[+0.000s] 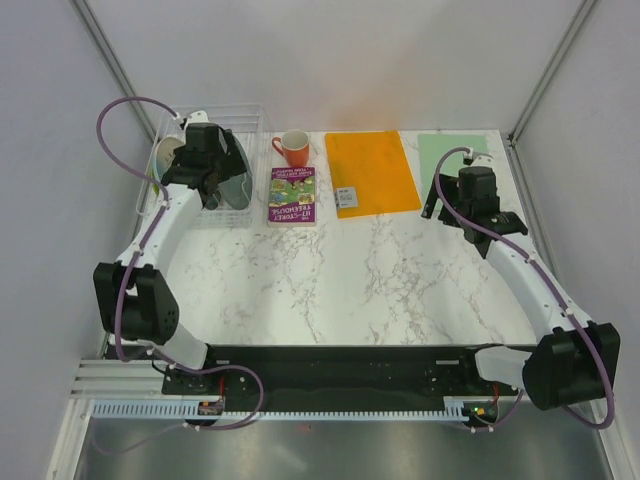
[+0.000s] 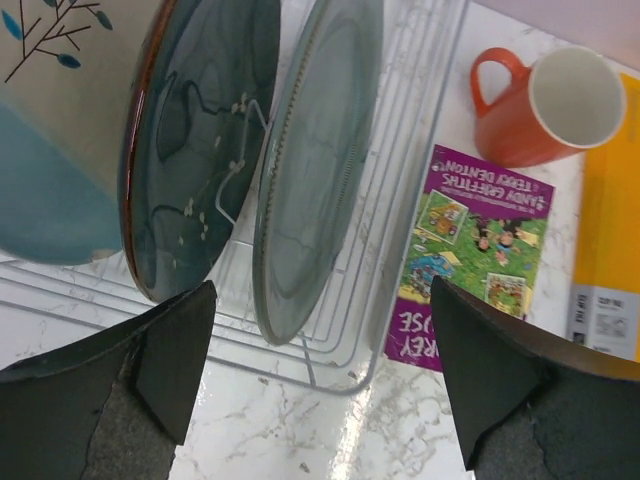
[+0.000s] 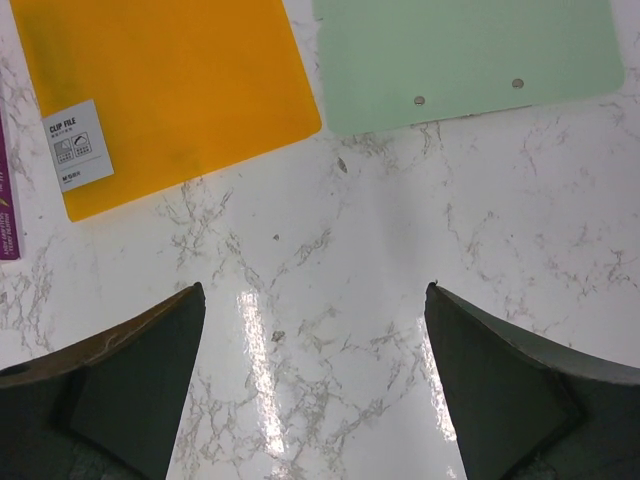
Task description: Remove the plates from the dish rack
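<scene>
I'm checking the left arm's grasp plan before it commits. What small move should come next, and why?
Probably lower the left gripper a little so its open fingers straddle the grey-green plate's rim. That plate stands upright in the dish rack with its edge between the fingers, which hold nothing. The dark teal plate stands close beside it, so descend straight.

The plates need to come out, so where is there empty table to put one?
The widest bare marble lies between the purple book and the arms' base rail. More lies under the right gripper, near the orange file and green file. Crowded at the back: dish rack, orange mug, book, files.
</scene>
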`<state>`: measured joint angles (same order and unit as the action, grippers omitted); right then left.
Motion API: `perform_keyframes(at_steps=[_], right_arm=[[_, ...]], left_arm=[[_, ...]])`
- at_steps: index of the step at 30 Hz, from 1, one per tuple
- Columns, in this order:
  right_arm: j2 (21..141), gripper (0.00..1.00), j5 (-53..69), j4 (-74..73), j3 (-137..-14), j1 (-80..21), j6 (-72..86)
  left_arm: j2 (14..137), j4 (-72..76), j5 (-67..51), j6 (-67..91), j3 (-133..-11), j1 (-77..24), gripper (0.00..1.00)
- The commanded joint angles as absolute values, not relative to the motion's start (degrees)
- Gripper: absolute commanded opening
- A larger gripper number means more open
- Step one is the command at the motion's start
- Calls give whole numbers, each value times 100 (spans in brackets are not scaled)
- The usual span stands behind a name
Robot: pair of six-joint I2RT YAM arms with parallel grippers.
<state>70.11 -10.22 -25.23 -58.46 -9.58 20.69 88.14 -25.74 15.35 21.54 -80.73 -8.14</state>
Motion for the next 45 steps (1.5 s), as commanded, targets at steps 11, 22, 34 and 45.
perform_keyframes(at_steps=[11,22,34,45], right_arm=[[7321,95,-905,-2294,-5687,-949,1819],[7251,91,-712,-2364,-5616,-958,1881],[6821,91,-457,-2478,-5844,-958,1898],[6276,92,816,-1987,-5783,-949,2258]], left_arm=[[9852,-1213,2680,1688,-8437,-817,2],[9642,-493,4260,186,-8814,-1484,2],[8878,-376,5212,-1582,-9544,-2425,2],[6777,-2532,807,1888,-8431,-2619,2]])
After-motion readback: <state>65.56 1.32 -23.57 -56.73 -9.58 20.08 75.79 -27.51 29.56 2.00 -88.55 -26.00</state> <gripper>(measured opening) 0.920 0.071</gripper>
